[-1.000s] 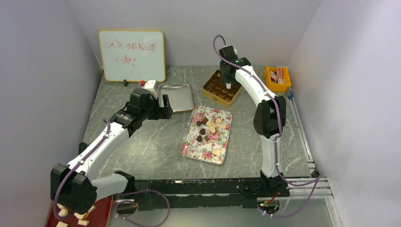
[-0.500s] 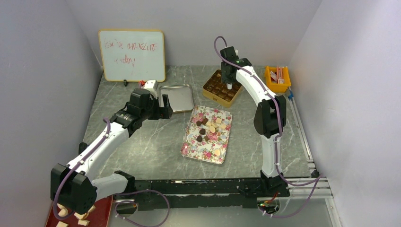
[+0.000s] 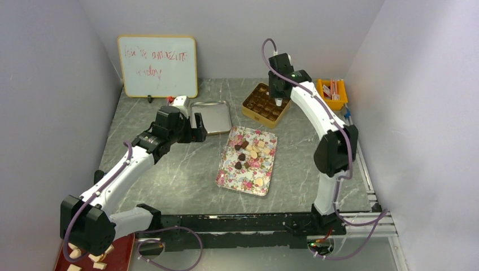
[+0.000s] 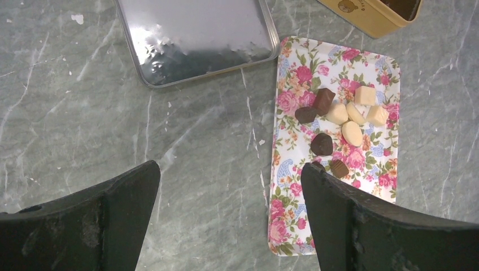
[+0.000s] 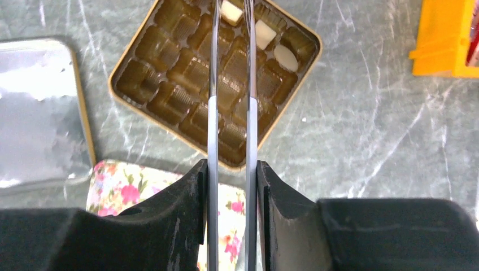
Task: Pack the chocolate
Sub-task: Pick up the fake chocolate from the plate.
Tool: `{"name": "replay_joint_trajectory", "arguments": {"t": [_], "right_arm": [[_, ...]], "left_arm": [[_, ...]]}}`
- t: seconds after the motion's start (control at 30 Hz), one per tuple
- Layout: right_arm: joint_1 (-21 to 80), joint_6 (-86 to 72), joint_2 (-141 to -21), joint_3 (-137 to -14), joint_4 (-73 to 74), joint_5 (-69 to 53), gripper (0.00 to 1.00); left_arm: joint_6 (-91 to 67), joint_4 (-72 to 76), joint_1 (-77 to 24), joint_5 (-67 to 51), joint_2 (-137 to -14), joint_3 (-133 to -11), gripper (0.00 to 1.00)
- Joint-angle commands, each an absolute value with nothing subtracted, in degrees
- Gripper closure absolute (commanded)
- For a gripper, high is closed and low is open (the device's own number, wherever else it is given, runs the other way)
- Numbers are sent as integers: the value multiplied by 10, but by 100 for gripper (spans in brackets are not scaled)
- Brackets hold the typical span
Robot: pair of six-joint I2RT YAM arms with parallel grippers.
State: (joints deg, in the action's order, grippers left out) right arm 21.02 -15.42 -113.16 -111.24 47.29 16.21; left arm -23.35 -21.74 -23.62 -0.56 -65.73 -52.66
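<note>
Support surface: a grey-green marbled table top (image 3: 169, 169). Directly on it:

- At centre, a rectangular tray with pink floral print (image 3: 234, 179), angled slightly.
- Just beyond it to the left, a shallow silver metal tray (image 3: 210, 117).
- Far, right of centre, a square gold tin with a brown compartment insert (image 3: 255, 103).
- Far right, a small orange plastic bin (image 3: 323, 93).
- Far left, a wood-framed whiteboard (image 3: 158, 66), upright at the back wall.

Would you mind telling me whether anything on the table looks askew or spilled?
Nothing is spilled or damaged. The floral tray and the gold box both sit slanted on the table, and one cream chocolate lies alone near the tray's near end, apart from the cluster.
</note>
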Motion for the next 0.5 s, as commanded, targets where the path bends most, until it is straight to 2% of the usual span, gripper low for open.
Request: {"name": "replay_joint_trajectory", "arguments": {"t": [0.0, 0.47], "right_arm": [[241, -142, -1023, -1054, 469, 174, 68], [412, -228, -782, -809, 565, 153, 65]], "left_arm": [[-240, -201, -240, -1, -652, -522, 0], [-244, -199, -247, -1, -651, -520, 0]]}}
